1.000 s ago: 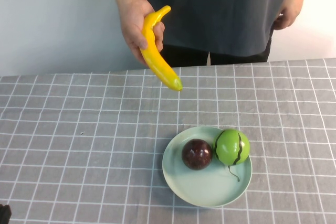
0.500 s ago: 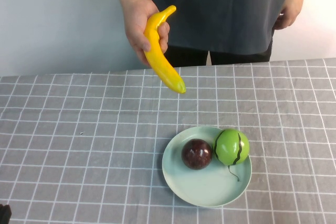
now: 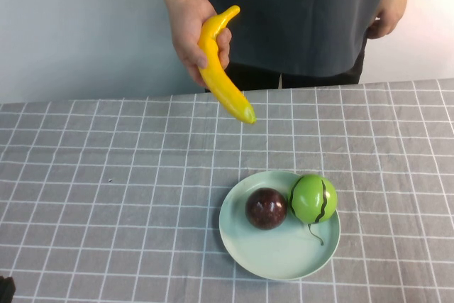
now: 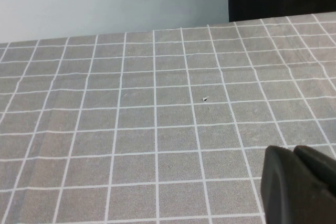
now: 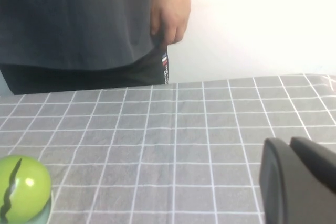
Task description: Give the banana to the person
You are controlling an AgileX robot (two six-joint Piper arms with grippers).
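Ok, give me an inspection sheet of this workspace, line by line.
Surface: table under grey checked cloth.
Job's things: banana held in the hand of the person, above the table's far edge.
Clutter: plate holding a dark red fruit and a green fruit, side by side.
Grippers: left gripper shut, well above bare cloth; right gripper shut, high over cloth beside the green fruit. Neither holds anything.
Cables: nothing seen.
Surroundings: plain pale wall.
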